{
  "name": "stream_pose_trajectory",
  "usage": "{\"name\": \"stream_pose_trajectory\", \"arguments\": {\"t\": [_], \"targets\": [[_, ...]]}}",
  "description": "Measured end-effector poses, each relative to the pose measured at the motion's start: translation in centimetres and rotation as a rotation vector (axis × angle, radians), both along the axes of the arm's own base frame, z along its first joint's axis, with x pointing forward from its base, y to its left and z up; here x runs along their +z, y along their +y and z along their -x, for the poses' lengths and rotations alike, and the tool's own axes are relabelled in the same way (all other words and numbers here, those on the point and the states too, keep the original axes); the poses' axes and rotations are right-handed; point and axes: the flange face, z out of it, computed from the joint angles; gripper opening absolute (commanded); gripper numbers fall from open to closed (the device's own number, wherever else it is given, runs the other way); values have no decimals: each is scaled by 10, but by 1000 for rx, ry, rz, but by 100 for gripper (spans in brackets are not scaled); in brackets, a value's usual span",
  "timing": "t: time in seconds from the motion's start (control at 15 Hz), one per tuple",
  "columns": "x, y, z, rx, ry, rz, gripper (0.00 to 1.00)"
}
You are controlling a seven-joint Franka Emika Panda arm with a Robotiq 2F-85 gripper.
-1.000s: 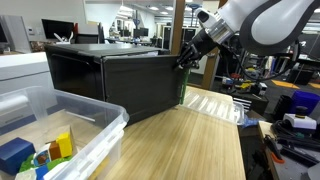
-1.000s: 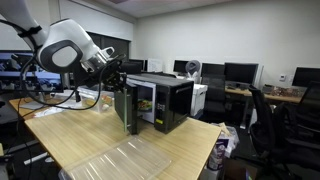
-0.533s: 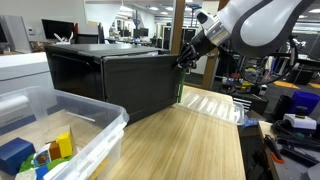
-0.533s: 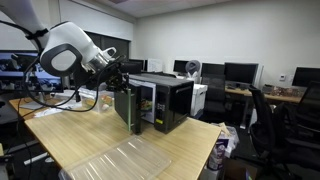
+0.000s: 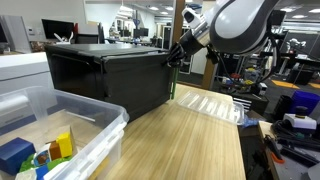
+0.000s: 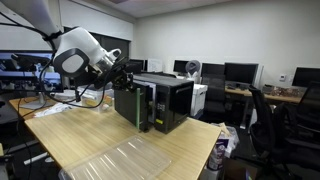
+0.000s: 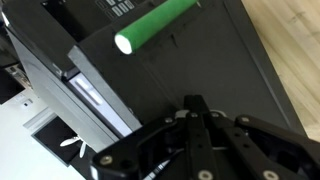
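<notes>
Plainly boxy black microwave (image 6: 170, 98), green handle (image 7: 155, 25)

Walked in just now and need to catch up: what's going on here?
A robot arm has its shut gripper pressed against the door of a black microwave, near the door's green handle. The door is ajar, not yet shut. The gripper holds nothing. The microwave sits on a wooden table.

microwave (image 5: 110, 85): black matt metal | handle (image 7: 155, 25): smooth green plastic | table (image 5: 195, 140): light wood | bin (image 5: 95, 108): clear plastic
</notes>
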Motion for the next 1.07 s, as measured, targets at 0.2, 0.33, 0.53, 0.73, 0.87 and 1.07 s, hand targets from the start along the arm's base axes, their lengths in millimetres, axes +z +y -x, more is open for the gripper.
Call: {"name": "stream_pose_trajectory", "arguments": {"t": [0.2,0.33,0.53,0.73,0.87,1.07], "targets": [[6,-10,-18,-14,-24,24,2],[14,-14,-28,-21,-37,32,2],[13,-13,-31,-33,-38,34,2],[14,-12,-33,-35,-35,43,2],[13,-11,-34,-36,-33,46,2],[14,-11,-37,-35,-34,54,2]]}}
